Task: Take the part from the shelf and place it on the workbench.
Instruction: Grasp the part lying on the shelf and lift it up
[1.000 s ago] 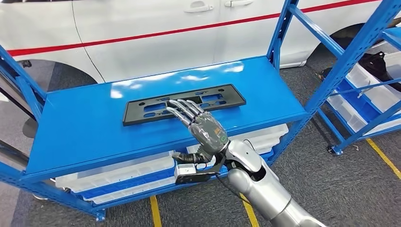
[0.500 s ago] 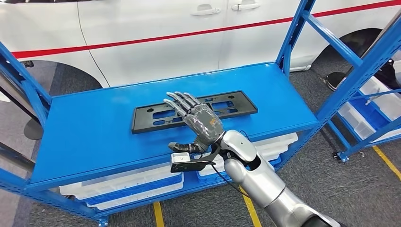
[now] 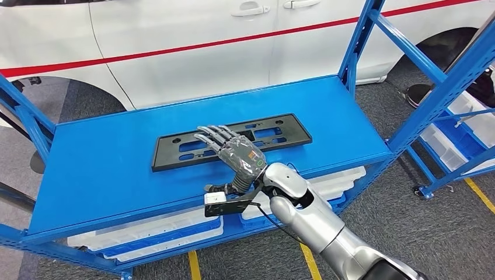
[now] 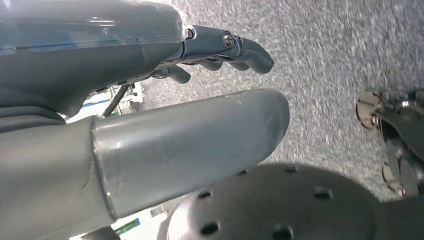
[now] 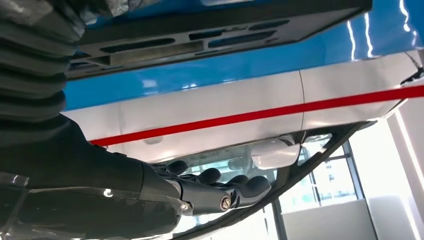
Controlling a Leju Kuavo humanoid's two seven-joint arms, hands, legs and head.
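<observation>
The part, a long black plastic plate (image 3: 274,131) with slots, lies flat on the blue shelf (image 3: 105,169). My right hand (image 3: 233,153) hovers over the plate's middle with fingers stretched out and spread, palm down, holding nothing. Whether the fingertips touch the plate I cannot tell. In the right wrist view the plate (image 5: 210,30) runs along the shelf surface, apart from the right hand (image 5: 150,195), whose fingers are extended. In the left wrist view my left hand (image 4: 150,100) hangs over grey floor, thumb and fingers apart, with nothing in it.
A white car (image 3: 175,46) with a red stripe stands close behind the shelf. Blue uprights (image 3: 432,76) frame the shelf's right end. White bins (image 3: 146,230) fill the level below. Another blue rack with bins (image 3: 461,134) stands at the right. Yellow lines (image 3: 192,265) mark the floor.
My right hand has moved down, so its fingers now lie low over the plate. The camera has shifted slightly. The plate stays in place.
</observation>
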